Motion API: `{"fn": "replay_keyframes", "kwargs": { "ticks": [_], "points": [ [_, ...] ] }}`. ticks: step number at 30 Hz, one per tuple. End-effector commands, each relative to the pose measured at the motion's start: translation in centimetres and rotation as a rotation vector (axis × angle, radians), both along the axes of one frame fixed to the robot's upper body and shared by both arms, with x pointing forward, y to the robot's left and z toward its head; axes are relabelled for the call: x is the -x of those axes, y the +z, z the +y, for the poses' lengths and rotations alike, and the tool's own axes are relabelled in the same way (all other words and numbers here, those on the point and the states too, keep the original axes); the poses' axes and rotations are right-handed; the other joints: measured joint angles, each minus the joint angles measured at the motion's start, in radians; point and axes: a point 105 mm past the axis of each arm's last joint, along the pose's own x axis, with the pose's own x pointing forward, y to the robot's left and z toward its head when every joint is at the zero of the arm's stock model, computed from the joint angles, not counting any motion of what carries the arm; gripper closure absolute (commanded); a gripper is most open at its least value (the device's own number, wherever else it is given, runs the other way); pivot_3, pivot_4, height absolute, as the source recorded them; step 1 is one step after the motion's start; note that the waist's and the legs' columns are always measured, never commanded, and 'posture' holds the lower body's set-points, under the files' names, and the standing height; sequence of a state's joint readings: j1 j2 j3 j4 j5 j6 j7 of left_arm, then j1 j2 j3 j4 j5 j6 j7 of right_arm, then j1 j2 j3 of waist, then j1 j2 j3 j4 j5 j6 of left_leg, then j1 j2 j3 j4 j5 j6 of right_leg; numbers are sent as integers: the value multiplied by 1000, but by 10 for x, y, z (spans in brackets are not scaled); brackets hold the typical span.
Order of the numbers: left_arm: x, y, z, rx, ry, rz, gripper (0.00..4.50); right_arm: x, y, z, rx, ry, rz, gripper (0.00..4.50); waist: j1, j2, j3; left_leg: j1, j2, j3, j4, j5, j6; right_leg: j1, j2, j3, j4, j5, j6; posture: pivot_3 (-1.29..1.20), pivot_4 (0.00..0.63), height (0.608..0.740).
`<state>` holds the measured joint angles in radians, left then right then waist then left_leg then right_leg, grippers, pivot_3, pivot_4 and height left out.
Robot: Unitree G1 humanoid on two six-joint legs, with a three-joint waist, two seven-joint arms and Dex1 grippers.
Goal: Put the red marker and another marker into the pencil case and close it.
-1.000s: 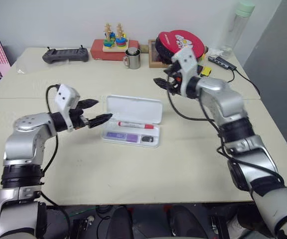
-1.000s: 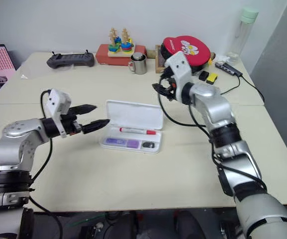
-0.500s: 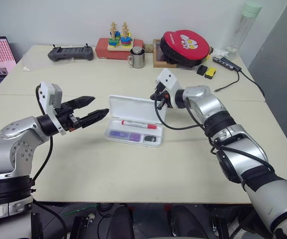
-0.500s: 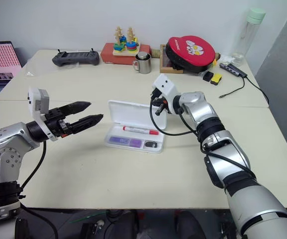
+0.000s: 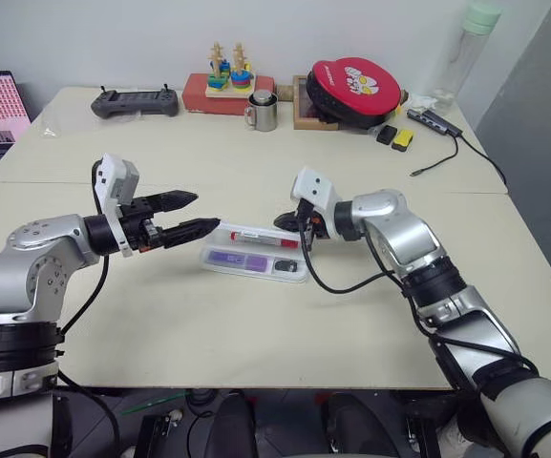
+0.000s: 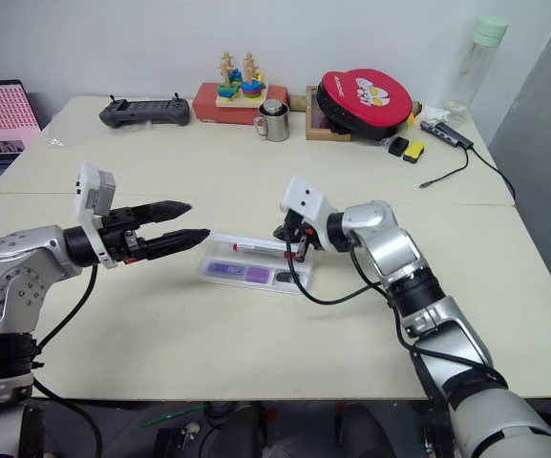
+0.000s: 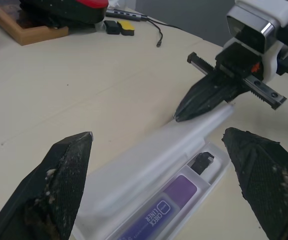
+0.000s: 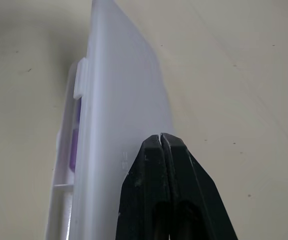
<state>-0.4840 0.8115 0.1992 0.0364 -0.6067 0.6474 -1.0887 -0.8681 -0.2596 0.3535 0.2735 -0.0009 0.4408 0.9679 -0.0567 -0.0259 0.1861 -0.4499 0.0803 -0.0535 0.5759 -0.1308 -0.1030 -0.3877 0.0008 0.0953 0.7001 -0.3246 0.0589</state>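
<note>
Both grippers work at mid-table. Right gripper (image 5: 290,225), fingers pressed together with nothing between them, rests its tip on the back of the lid of the pencil case (image 5: 254,259), which stands half-raised over the tray. Left gripper (image 5: 186,214) hovers just beside the case's left end, its fingers (image 7: 64,170) spread apart and holding nothing. Inside the tray, the red marker (image 5: 263,239) lies along the rear side, partly under the tilting lid, and the purple marker (image 5: 229,259) lies in the front compartment, next to a small dark object (image 5: 285,267) whose kind I cannot tell. The lid itself does not screen the tray from the head camera.

Farther back on the table (image 5: 208,324) stand a metal mug (image 5: 258,112), a red box with a stacking toy (image 5: 222,88), a black controller (image 5: 134,100), a round red pouch (image 5: 349,88) on a wooden tray, a yellow and a black small item (image 5: 396,137), a cabled hub (image 5: 432,121) and a clear bottle (image 5: 464,48).
</note>
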Motion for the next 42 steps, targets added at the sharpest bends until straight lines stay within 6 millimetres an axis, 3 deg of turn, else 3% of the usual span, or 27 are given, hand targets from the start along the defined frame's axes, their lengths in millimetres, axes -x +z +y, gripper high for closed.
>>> {"fn": "replay_keyframes", "kwargs": {
  "ticks": [1,7,15,17,19,22,25,27,30,36,41,42],
  "points": [
    [4,2,-2,-44,-33,-12,0,7,-16,-1,62,-10,-35,4475,0,0,0,0,0,0,0,0,0,0,0,0,0,0,0,0,150,740],
    [5,-6,-9,-45,-57,5,0,13,-50,-6,121,-45,7,4475,0,-1,-1,2,0,0,0,0,0,2,0,0,0,0,0,0,150,740],
    [4,-9,-15,-27,-57,-4,0,7,-51,-18,20,-148,61,4475,0,-1,-1,11,0,1,0,0,0,10,0,2,0,0,1,0,150,740],
    [-6,-11,-8,-17,27,-17,0,9,-30,-20,-129,-157,59,4475,5,-2,-1,15,0,1,0,0,0,14,0,2,-1,-3,4,0,150,740],
    [-21,-10,11,-13,172,-38,0,10,2,-35,-326,-208,60,4475,10,-2,-1,15,0,1,0,0,0,15,0,1,-2,-3,5,0,150,740],
    [-31,-9,29,-17,304,-70,0,7,19,-65,-432,-318,23,4475,14,-2,-1,14,0,1,0,0,0,14,0,2,-2,-2,5,0,150,740],
    [-41,-6,48,58,449,-95,0,3,21,-107,-492,-485,8,3963,16,-2,-1,14,0,1,-1,0,0,14,0,2,-3,-2,4,0,150,740],
    [-40,-19,57,36,508,-88,0,5,21,-135,-520,-575,13,3505,18,-2,-1,14,0,1,-2,0,0,14,0,2,-3,-2,3,0,150,740],
    [-35,-33,73,17,567,-63,0,8,14,-159,-462,-657,-2,2776,17,-1,-1,14,0,3,-3,0,0,14,-1,3,-4,-1,0,0,150,740],
    [-30,-40,101,8,663,-77,0,13,5,-172,-455,-702,2,1280,4,-2,-1,15,0,3,-3,0,0,13,0,3,-3,-2,3,0,150,740],
    [-30,-41,105,17,680,-77,0,10,9,-176,-480,-725,-12,69,2,-2,-1,15,0,4,-2,0,0,14,-1,4,-3,-2,4,0,150,740],
    [-31,-40,106,25,693,-83,0,9,10,-178,-486,-732,-14,69,2,-2,-1,15,0,4,-2,0,0,14,-1,4,-3,-2,5,0,150,740]
  ]
}}
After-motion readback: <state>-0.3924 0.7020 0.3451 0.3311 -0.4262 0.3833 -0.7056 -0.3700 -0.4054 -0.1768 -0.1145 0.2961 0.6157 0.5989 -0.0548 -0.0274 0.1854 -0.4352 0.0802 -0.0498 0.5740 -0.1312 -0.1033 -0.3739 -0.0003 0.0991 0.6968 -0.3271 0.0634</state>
